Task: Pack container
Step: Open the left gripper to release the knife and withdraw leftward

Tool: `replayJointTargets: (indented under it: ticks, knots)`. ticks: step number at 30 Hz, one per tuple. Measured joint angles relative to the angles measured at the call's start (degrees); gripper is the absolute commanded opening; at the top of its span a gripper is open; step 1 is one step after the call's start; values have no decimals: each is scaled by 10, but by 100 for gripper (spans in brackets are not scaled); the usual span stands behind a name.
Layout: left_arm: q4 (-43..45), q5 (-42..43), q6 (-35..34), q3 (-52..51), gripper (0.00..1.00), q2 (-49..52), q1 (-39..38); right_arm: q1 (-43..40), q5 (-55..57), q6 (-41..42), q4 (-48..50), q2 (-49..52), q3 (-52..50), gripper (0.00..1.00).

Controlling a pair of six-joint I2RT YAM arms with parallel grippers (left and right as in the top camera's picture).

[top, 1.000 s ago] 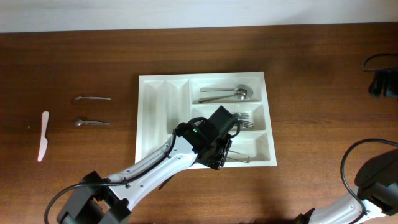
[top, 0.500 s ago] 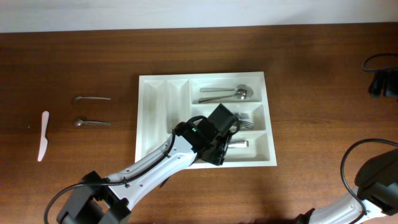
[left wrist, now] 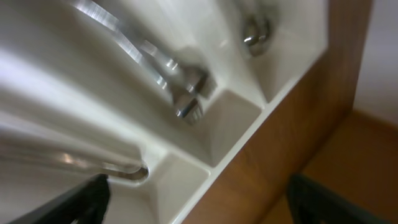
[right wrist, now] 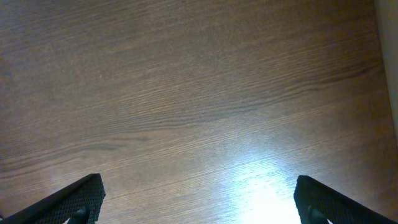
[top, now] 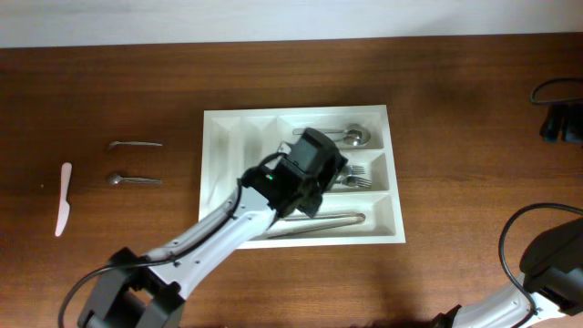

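Dark brown wooden table (top: 455,109), pale wall strip (top: 273,18) along far edge, glare on wood

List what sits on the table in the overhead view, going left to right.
white knife → two spoons, one above the other → container

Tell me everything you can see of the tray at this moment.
The tray is a white rectangle, plastic by its look, lying flat on the wooden table. On its left are two narrow compartments, bare where they show. On its right are three wide ones holding metal cutlery: two spoons in the far one, forks in the middle, and one long utensil in the near one. The left arm hides part of its middle.
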Motion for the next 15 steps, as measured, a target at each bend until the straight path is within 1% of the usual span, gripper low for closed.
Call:
replayJointTargets:
  ticks: [1,3,5,6,8,9,12,15]
  knots:
    - [0,0,38,3,99,-4,7,0,0,0,0,0,0,99]
    - [-2,1,135,10,99,-19,25,0,0,0,0,0,0,99]
    - [-12,3,259,19,99,-42,44,0,0,0,0,0,0,99]
    - [-32,5,327,24,99,-60,56,0,0,0,0,0,0,99]
    - [-76,5,410,29,99,-88,74,0,0,0,0,0,0,99]
    - [-115,5,458,31,99,-109,87,0,0,0,0,0,0,99]
    - [-193,-1,534,32,99,-148,123,0,0,0,0,0,0,99]
    - [-240,-17,577,32,99,-172,169,0,0,0,0,0,0,99]
